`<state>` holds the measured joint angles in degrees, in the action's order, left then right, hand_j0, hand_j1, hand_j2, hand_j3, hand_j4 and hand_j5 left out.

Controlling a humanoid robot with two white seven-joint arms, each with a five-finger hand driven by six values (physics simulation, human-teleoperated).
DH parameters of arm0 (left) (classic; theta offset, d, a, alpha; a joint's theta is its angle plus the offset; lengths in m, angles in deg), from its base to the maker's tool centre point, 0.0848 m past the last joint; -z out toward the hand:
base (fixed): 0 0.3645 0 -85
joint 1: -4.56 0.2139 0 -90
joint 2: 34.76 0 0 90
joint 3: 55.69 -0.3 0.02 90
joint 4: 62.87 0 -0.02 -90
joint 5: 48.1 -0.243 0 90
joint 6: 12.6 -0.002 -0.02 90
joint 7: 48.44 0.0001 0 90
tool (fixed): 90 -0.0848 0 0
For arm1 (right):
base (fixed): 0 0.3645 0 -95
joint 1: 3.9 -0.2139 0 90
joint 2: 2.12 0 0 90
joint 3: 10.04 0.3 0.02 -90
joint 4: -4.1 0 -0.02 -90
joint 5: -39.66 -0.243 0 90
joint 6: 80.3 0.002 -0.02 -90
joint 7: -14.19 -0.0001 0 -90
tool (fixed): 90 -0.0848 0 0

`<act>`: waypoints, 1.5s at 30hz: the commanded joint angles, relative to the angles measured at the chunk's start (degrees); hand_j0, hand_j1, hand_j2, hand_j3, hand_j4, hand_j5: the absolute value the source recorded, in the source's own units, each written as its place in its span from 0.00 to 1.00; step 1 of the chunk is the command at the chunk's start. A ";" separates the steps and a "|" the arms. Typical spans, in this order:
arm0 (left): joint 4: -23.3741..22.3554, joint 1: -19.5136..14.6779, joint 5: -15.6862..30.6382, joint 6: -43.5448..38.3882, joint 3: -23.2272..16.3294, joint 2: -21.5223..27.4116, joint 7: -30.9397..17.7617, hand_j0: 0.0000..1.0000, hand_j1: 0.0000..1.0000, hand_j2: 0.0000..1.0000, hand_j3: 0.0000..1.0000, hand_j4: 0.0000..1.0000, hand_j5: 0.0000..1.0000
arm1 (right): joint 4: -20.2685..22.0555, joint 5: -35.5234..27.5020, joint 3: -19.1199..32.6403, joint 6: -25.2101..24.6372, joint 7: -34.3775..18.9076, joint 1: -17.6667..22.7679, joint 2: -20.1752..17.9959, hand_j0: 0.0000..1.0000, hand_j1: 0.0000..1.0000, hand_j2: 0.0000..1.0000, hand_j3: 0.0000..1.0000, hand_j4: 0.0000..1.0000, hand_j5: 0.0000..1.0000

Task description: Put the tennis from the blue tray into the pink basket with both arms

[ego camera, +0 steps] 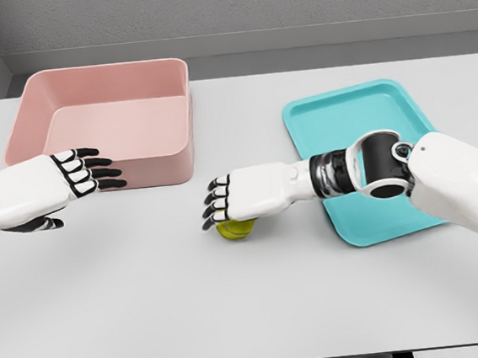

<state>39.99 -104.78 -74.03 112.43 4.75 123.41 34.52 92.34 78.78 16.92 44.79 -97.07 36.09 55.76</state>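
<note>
A yellow-green tennis ball [237,229] shows just under my right hand [225,207], over the table between the basket and the tray. The right hand's fingers [215,202] curl down over the ball's top, and part of the ball is hidden by the hand. I cannot tell whether the ball touches the table. The blue tray [360,116] lies at the right under my right forearm and holds nothing. The pink basket [106,116] stands at the back left with nothing inside. My left hand [94,172] hovers by the basket's front left corner, fingers straight and holding nothing.
The white table [235,315] stretches wide in front of both hands. Its front edge runs along the bottom of the view. A grey wall stands behind the basket.
</note>
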 commanded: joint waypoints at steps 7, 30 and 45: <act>0.06 0.00 -4.65 -0.03 -0.14 -5.15 -1.40 1.00 1.00 1.00 1.00 1.00 1.00 | 4.39 -1.15 4.42 -0.09 0.69 -0.09 -4.26 0.99 0.99 0.99 0.99 0.99 0.99; -0.03 -11.34 -8.52 -0.03 -15.87 -17.46 -7.91 1.00 1.00 1.00 1.00 1.00 1.00 | 9.76 -30.51 57.33 -0.09 0.52 38.58 -19.91 1.00 1.00 1.00 1.00 1.00 1.00; -6.27 -21.62 -2.81 -0.03 -25.45 -24.05 -8.17 1.00 1.00 1.00 1.00 1.00 1.00 | 8.09 -30.24 59.53 -0.09 -0.10 42.89 -11.82 1.00 1.00 1.00 1.00 1.00 1.00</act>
<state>35.29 -127.01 -78.33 112.46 -19.03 100.42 26.37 100.45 48.96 76.34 44.82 -97.18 78.98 43.67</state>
